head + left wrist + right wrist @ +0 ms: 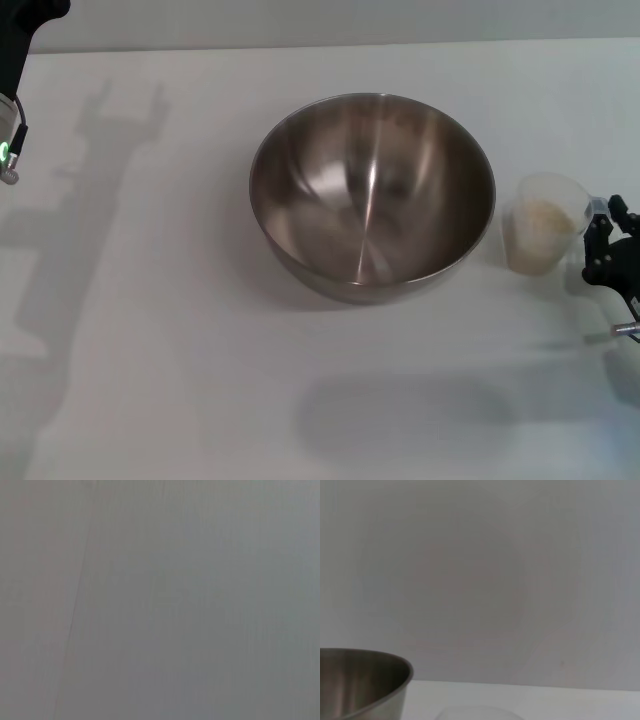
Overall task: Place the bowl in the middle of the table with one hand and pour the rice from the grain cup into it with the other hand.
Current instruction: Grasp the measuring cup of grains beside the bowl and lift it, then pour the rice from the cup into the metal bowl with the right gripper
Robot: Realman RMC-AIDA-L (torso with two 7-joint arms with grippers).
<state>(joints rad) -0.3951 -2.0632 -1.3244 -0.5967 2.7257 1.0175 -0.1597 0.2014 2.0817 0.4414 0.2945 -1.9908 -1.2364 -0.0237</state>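
The steel bowl (pixel 372 195) stands empty in the middle of the white table (pixel 150 330); its rim (pixel 365 680) also shows in the right wrist view. Just right of it the clear grain cup (pixel 545 232) stands upright, holding the rice (pixel 543 220). A faint arc of the cup's rim (pixel 480 712) shows in the right wrist view. My right gripper (pixel 606 218) is at the cup's right side, half open and closing, with the little side handle between its fingertips. My left gripper (pixel 25 40) is raised at the far left edge, well away from the bowl, its tips cut off by the frame.
The arms cast shadows on the table left of and in front of the bowl. The left wrist view shows only a plain grey surface. A pale wall fills most of the right wrist view.
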